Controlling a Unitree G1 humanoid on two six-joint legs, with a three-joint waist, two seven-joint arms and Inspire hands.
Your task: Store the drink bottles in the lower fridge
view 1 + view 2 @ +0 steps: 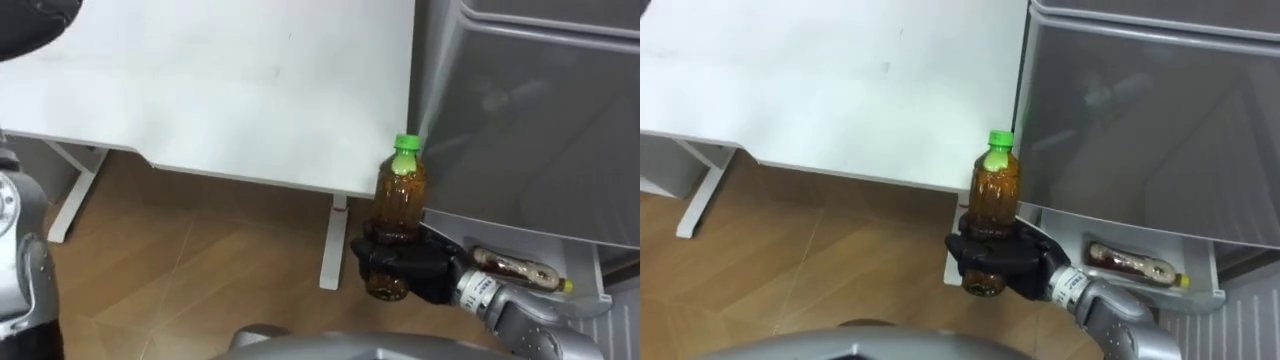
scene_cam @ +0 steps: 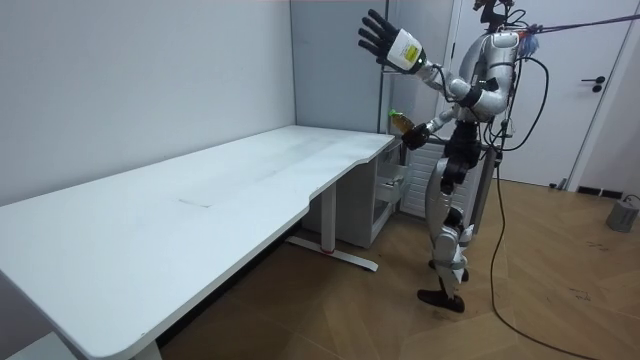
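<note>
Item 1. Right hand [image 1: 405,268]: black, low in the eye views, reaching in from the lower right. Fingers and thumb are curled tightly round the lower body of a bottle.

Item 2. Bottle [image 1: 402,195]: clear plastic, amber drink, green cap [image 1: 407,145]. It is held upright in the right hand, off the floor, just in front of the table's corner and just beside the fridge's front edge.

Item 3. Second bottle [image 1: 515,268]: dark drink, yellow cap, lying on its side on a white shelf [image 1: 500,232] in the open lower part of the fridge, just to the right of the right hand.

Item 4. Floor [image 1: 200,260]: wood boards, below the table edge.

Item 5. Table [image 1: 200,90]: long, white, with a curved front edge. A white leg [image 1: 333,245] stands under the corner nearest the held bottle.

Item 6. Fridge [image 1: 540,130]: grey front, to the right of the table end and close against it.

Item 7. Left hand [image 2: 378,40]: black, raised high above the table's far end in the room view, fingers straight and spread wide, holding nothing.

Position: the robot stands upright at the table's far end, beside the fridge.
</note>
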